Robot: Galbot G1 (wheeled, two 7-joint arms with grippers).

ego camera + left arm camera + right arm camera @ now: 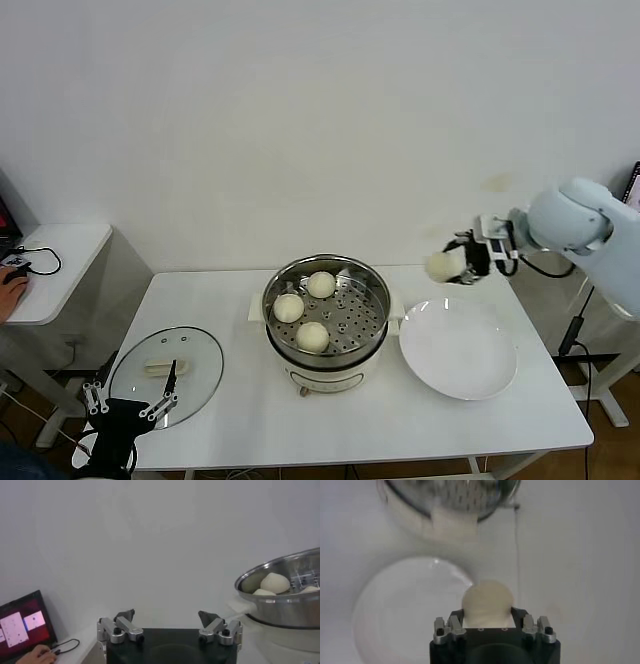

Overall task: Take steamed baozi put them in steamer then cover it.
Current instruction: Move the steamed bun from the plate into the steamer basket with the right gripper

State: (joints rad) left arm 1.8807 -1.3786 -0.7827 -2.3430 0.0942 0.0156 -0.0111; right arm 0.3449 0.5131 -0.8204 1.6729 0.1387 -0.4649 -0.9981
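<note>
Cream-white baozi point(440, 266) in right claw point(452, 264), no legible writing.

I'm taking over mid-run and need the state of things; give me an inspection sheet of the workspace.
Surface: white table, no spills seen.
Job's things: three baozi on the tray in the steamer at table centre; a fourth baozi in the air beyond the plate; cover lies flat on the table, to the robot's left of the steamer.
Clutter: the plate, bare, to the right of the steamer.
Grippers: left hand open, raised above the cover area; right hand shut on the fourth baozi.
Cables: black cable on the side table.
Surroundings: white wall; laptop and a person's hand at the side table.
</note>
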